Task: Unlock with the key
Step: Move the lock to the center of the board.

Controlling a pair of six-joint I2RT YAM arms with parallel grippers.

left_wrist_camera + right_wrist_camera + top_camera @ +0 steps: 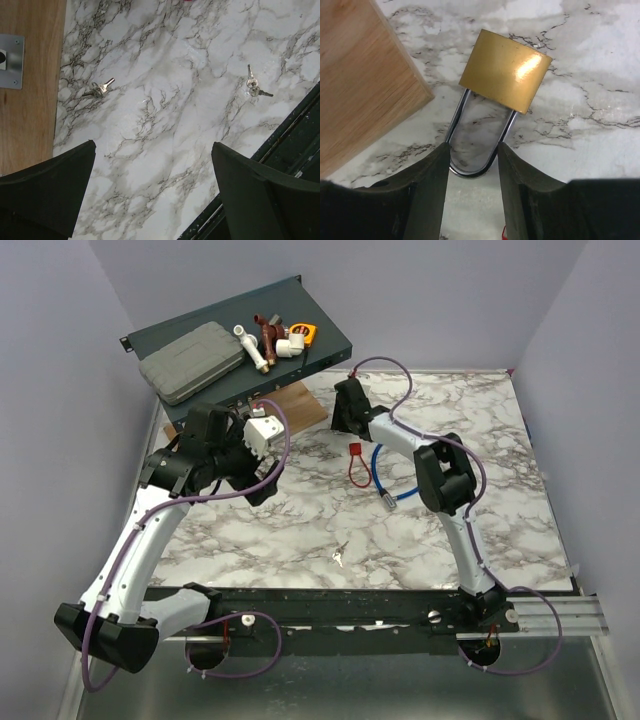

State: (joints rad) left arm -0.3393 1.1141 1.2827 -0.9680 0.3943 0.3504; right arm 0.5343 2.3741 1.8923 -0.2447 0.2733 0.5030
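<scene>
Currently, left hand point(154, 150) spread near key point(254, 86), right hand point(472, 150) straddling padlock shackle point(456, 115), grip unclear.

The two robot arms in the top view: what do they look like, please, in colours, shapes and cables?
The left arm and the right arm both have white tubular links between bulky black joint housings. A thin purple cable loops loosely along each arm. In the wrist views, the jaws are matte black, broad and wedge-shaped.

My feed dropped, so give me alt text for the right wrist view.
A brass padlock lies on the marble table, its silver shackle curving between the two black fingers; whether they grip it is unclear. A wooden board sits left.
</scene>
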